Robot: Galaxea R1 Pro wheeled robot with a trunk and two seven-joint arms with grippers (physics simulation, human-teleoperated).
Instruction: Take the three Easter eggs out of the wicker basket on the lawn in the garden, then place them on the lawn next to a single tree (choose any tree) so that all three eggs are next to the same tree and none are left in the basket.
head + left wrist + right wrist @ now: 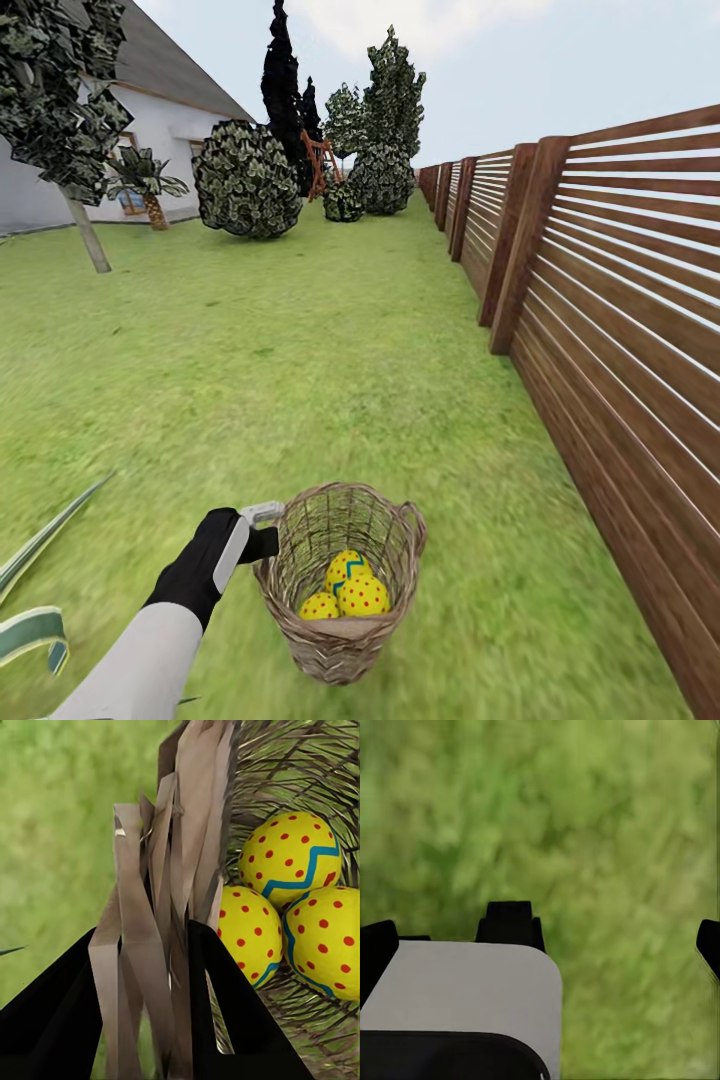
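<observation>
A small wicker basket (342,580) hangs above the green lawn (300,350), near a long brown slatted fence (600,280) on the right. Inside it lie three Easter eggs (345,587), yellow with red dots and a blue zigzag band; they touch one another. No writing or labels can be read anywhere. The left tool (262,530) is clenched on the basket's rim, one black finger (240,1020) inside the weave and one outside. The right tool (615,937) hangs over grass with its fingers spread apart, grasping nothing. One pale-trunked tree (85,230) stands far off at left, beside a white house (150,130).
</observation>
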